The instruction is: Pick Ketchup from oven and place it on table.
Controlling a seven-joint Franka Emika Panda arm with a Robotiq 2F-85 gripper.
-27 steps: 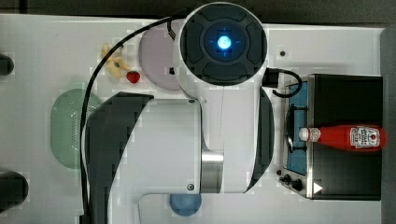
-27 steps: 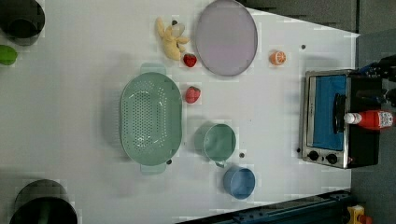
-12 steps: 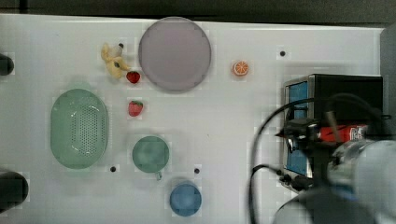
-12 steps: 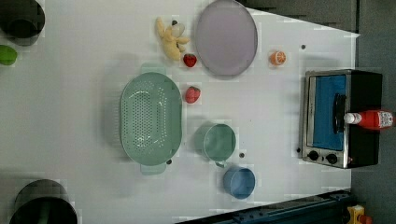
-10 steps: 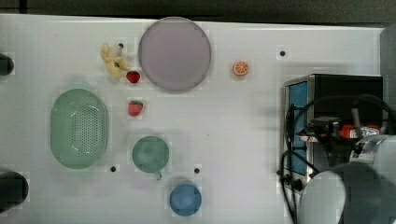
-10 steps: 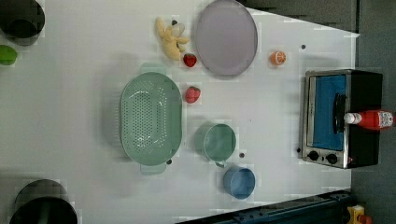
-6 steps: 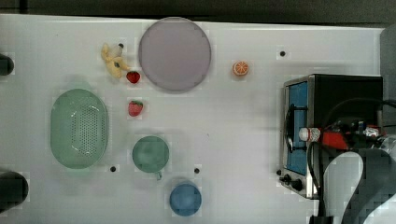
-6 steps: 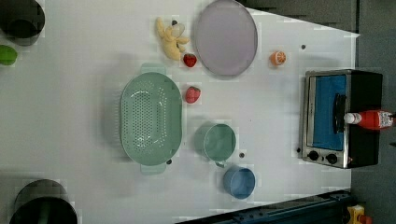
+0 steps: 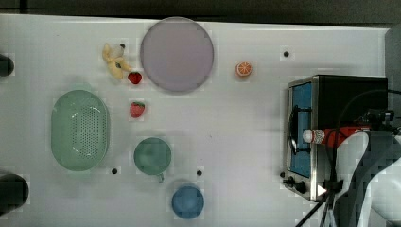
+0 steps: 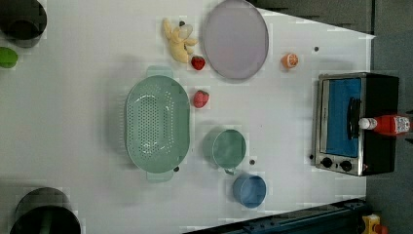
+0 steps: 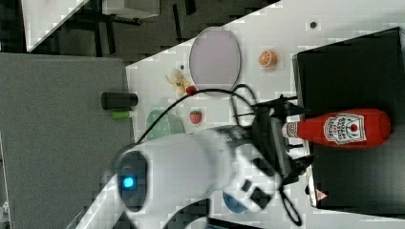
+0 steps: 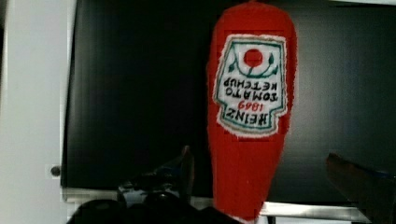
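Lying on its side atop the black oven (image 11: 351,71), the ketchup (image 11: 336,127) is seen with its white cap pointing over the front edge. The gripper (image 12: 259,175) is spread wide, one finger on each side of the bottle's neck end, nothing being grasped. The oven is set on the white surface (image 9: 236,123).

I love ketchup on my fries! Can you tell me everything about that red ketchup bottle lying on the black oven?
The slim red ketchup bottle has a white cap and a white label with green edging and a red tomato. It looks like soft fabric and lies on its side on the flat top of the black toaster oven, cap toward the oven's glass-door front. The open gripper flanks its neck end; its fingers are not touching the bottle.
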